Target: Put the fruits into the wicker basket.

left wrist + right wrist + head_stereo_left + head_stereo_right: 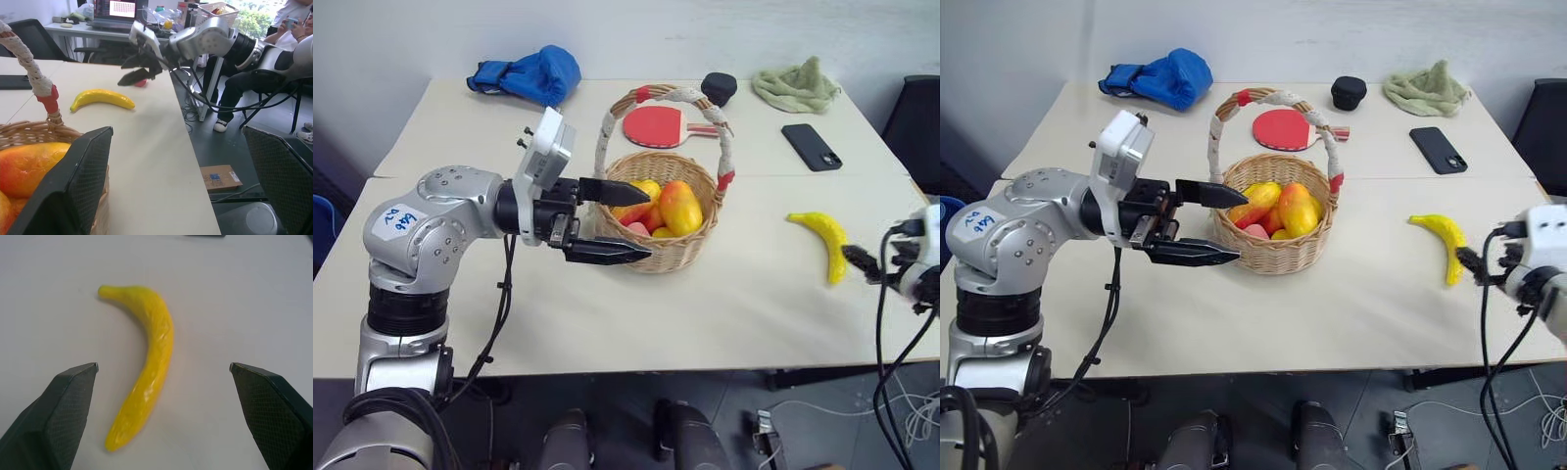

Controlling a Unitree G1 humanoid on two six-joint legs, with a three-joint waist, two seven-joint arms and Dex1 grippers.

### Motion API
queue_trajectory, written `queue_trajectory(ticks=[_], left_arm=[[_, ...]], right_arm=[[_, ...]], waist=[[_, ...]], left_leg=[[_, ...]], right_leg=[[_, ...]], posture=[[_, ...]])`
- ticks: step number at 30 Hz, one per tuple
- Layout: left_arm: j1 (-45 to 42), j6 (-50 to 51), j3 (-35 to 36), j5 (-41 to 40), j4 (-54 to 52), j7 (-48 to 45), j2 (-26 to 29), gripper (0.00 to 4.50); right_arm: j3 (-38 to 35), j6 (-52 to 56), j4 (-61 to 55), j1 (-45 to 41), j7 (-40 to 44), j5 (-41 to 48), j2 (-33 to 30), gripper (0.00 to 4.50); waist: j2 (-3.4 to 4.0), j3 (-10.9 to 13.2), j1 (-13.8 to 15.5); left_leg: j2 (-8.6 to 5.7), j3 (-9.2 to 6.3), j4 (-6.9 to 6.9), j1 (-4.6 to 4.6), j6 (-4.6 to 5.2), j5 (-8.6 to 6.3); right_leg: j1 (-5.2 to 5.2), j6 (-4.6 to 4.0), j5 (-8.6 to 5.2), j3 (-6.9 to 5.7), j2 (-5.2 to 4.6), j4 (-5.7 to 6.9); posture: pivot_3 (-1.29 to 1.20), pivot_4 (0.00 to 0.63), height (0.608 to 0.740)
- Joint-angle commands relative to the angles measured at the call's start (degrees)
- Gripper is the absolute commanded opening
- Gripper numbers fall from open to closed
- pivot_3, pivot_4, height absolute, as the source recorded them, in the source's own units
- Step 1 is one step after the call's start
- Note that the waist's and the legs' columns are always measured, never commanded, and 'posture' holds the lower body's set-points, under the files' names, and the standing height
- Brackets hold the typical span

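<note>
— From the head views, how far along is it?

— Most of the job looks done. The wicker basket [658,211] on the surface [607,304] already holds two orange-yellow mangoes [677,207] and a small pink chunk [637,229] tucked low between them. Two fruits are left out: the banana [827,241], lying on the surface well to the right of the basket, and a pink-red one by the right hand.

— And the hands?

— The left hand [615,221] hangs at the basket's left rim, its two black fingers spread apart and holding nothing. The right hand [1477,264] sits just beyond the banana, on the side away from the basket.

— What does the left wrist camera give?

— The basket's rim and a mango up close, the cloth-wrapped handle with its red band rising beside them. Past the basket lies the banana, and the right hand [138,68] hovers just behind it, fingers parted.

— The right wrist camera?

— The banana [145,366] lies straight ahead between the two spread fingers [63,406], not touched by either. It is a smooth, glossy yellow toy, gently curved, with a narrow stem tip at the far end and a blunter near end, flat on the bare surface.

— So what remains?

— By my reading, two grasps and two carries: close on the banana, bring it to the basket, drop it in, then do the same with the pink-red fruit.
</note>
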Motion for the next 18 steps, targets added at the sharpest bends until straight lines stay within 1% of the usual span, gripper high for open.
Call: queue_trajectory(ticks=[1, 4, 9, 12, 16, 17, 18], left_arm=[[-0.7, 0.0, 1.5, -2.2, -1.6, 1.9, -0.6, 4.47], [0.0, -1.2, 0.6, -0.5, -1.3, 3.3, -0.3, 4.47], [0.1, -1.3, 0.7, -0.5, -1.1, 3.6, 0.9, 4.47], [-0.1, -1.9, 0.1, 0.3, -0.4, 3.8, 1.2, 4.50], [-1.0, -2.0, -0.2, 0.4, -0.2, 3.9, 1.3, 4.50], [-1.1, -2.2, -0.3, 0.6, 0.0, 3.8, 1.4, 4.50], [-1.2, -2.5, -0.4, 0.8, 0.1, 3.7, 1.5, 4.50]], right_arm=[[-0.4, -5.3, 7.8, -4.1, -0.9, -3.1, 3.5, 4.50], [-1.7, -7.0, 13.1, -6.4, -2.2, -3.7, 7.0, 4.50], [-1.0, -8.7, 16.0, -7.3, -1.0, -4.7, 9.1, 4.50], [0.1, -10.2, 18.1, -8.1, -1.0, -6.2, 10.1, 3.89], [1.3, -13.0, 20.2, -9.2, 0.1, -8.3, 11.1, 2.56], [1.0, -13.2, 20.2, -9.5, 0.4, -8.2, 11.4, 2.09], [0.7, -13.5, 20.1, -9.6, 0.6, -8.1, 11.6, 1.78]], waist=[[0.00, 0.0, -0.2], [0.03, 0.0, -0.2], [0.07, 0.0, -0.1], [0.08, 0.0, -0.2], [0.09, 0.0, -0.3], [0.09, 0.0, -0.3], [0.09, 0.0, -0.3]], left_leg=[[0.00, 0.02, 0.00, 0.00, 0.00, 0.00], [-0.01, 0.04, 0.01, 0.02, 0.00, 0.04], [-0.01, 0.03, -0.01, 0.01, -0.01, 0.04], [-0.01, 0.03, -0.01, 0.01, -0.01, 0.04], [-0.01, 0.03, -0.01, 0.02, -0.01, 0.05], [0.00, 0.03, -0.01, 0.03, -0.01, 0.05], [0.00, 0.03, -0.01, 0.03, -0.02, 0.05]], right_leg=[[0.00, 0.00, 0.00, 0.01, -0.01, -0.01], [0.00, 0.00, 0.00, 0.02, -0.02, 0.01], [0.00, 0.00, 0.00, 0.02, -0.02, 0.00], [0.00, 0.00, 0.00, 0.02, -0.02, -0.01], [0.00, 0.00, 0.00, 0.02, -0.01, 0.00], [0.00, 0.00, 0.00, 0.02, -0.01, 0.01], [0.00, 0.00, 0.00, 0.02, 0.00, 0.02]], posture=[[0.00, 0.150, 0.740], [0.00, 0.150, 0.740], [0.00, 0.150, 0.740], [0.00, 0.150, 0.740], [0.00, 0.150, 0.740], [0.00, 0.150, 0.740], [0.00, 0.150, 0.740]])
